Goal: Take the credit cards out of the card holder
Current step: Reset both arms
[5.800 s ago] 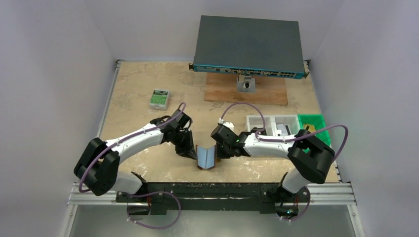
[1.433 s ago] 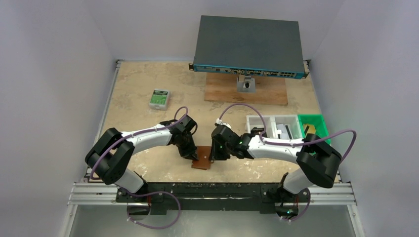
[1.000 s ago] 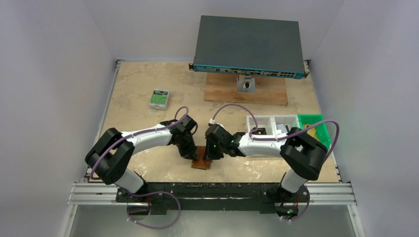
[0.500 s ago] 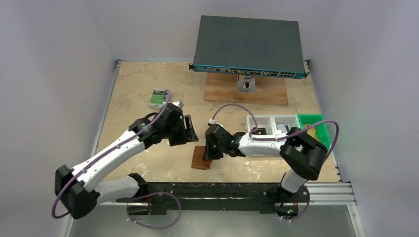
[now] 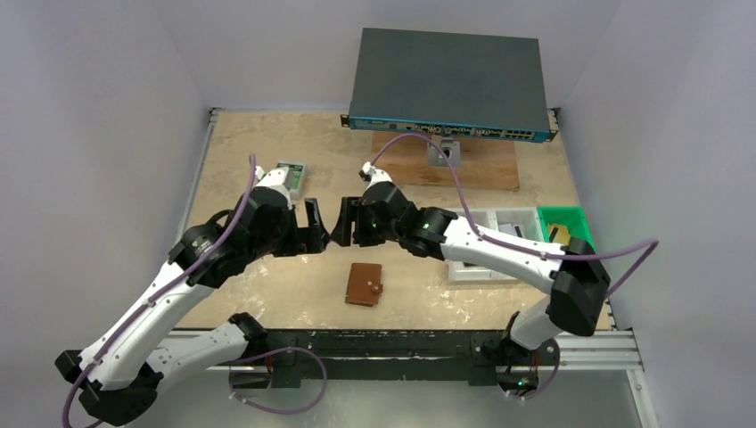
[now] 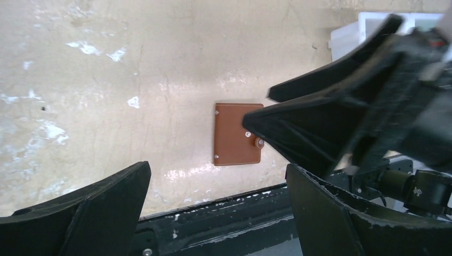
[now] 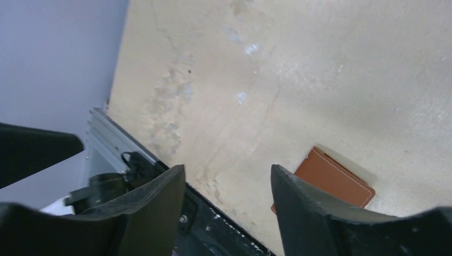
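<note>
Near the front edge of the table [image 5: 267, 152], the card holder [image 5: 365, 285] lay closed and flat, snap side up, clear of both claws. The left gripper [image 5: 319, 228] hung above with jaws wide and empty; the right gripper [image 5: 346, 223] was partly spread, also empty. The holder was probably light, supple leather, best pinched along one edge or by the tab.

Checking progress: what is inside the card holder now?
The card holder lies folded shut on the table, snap tab up. Its inside is covered, so whether cards remain there cannot be seen.
</note>
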`<state>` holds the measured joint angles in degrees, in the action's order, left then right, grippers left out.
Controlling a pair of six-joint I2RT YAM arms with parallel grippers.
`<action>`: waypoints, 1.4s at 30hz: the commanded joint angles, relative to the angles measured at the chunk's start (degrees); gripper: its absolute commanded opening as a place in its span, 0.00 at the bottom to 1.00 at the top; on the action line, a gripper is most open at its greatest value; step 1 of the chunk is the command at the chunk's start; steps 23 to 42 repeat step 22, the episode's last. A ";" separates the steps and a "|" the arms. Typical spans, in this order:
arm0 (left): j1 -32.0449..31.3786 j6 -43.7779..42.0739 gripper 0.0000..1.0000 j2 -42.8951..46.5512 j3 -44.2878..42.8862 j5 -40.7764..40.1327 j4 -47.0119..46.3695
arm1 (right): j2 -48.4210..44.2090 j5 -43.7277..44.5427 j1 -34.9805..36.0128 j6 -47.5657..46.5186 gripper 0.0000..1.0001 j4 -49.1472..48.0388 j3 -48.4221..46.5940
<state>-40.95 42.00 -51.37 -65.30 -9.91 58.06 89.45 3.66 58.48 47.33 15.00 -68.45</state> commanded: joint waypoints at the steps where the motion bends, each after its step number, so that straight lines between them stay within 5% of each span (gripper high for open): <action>1: 0.24 -2.91 1.00 1.45 -4.40 -4.72 3.90 | -6.06 5.32 -0.35 -2.63 0.69 2.68 -2.76; 6: 0.24 -3.15 1.00 2.24 -5.15 -5.31 4.82 | -12.38 10.08 -0.40 -2.69 0.98 2.69 -0.65; 17: 0.24 -4.10 1.00 3.27 -4.01 -5.20 3.80 | -23.06 16.32 -0.38 -0.83 0.99 1.30 7.33; 42: 0.26 -3.63 1.00 3.56 -3.28 -5.81 3.46 | -23.57 16.99 -0.46 -1.18 0.99 2.19 7.14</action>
